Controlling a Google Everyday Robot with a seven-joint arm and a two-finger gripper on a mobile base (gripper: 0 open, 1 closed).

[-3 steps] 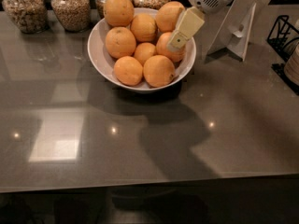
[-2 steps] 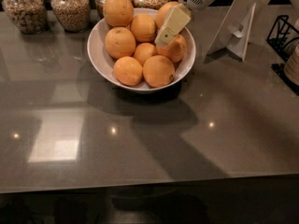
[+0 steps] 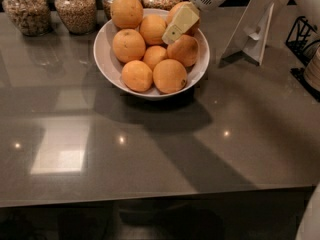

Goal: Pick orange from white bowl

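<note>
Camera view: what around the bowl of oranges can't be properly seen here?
Back-right orange: mostly covered by the claw hovering over the white bowl.
Glass jars: tops cut off by the top edge.
Black rack: cut by the right edge.

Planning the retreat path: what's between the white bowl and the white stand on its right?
Only bare countertop, in the camera view. The gripper hovers over the right-hand oranges in the white bowl.
</note>
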